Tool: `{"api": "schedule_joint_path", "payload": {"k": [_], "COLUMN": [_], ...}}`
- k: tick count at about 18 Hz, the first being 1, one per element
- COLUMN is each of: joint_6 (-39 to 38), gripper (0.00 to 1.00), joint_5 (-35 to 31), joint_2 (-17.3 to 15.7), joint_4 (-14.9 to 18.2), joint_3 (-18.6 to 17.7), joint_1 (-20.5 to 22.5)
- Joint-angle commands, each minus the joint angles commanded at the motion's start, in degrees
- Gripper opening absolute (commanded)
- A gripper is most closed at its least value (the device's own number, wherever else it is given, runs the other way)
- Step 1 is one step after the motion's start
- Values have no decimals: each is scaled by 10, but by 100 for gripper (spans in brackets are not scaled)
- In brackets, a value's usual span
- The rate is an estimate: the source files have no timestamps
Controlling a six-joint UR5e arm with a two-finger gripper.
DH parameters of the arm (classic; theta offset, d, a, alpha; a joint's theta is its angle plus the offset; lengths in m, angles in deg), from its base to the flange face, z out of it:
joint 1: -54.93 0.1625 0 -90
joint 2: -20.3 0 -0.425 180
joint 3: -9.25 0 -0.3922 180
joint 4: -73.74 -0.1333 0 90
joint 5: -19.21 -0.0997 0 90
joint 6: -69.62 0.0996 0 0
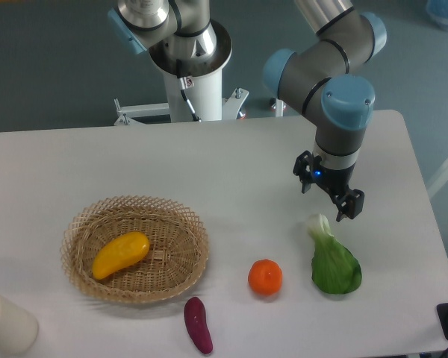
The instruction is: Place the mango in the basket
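Note:
The yellow-orange mango [120,253] lies inside the tan wicker basket [187,280] at the left of the table, tilted with its right end up. My gripper [330,195] hangs far to the right of the basket, above the table and just above the white stem of a leafy green. Its two black fingers stand apart with nothing between them, so it is open.
A green bok choy [333,261] lies at the right under the gripper. A round orange [265,277] sits left of it, and a small purple eggplant [198,324] lies near the front edge. A white cylinder [6,324] stands at the front left corner.

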Motion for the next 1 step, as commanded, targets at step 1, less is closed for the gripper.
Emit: {"api": "schedule_joint_path", "payload": {"k": [1], "joint_6": [0], "gripper": [100], "joint_5": [0], "joint_2": [-1], "joint_4": [-1], "joint_3": [-1], "joint_1": [0]}}
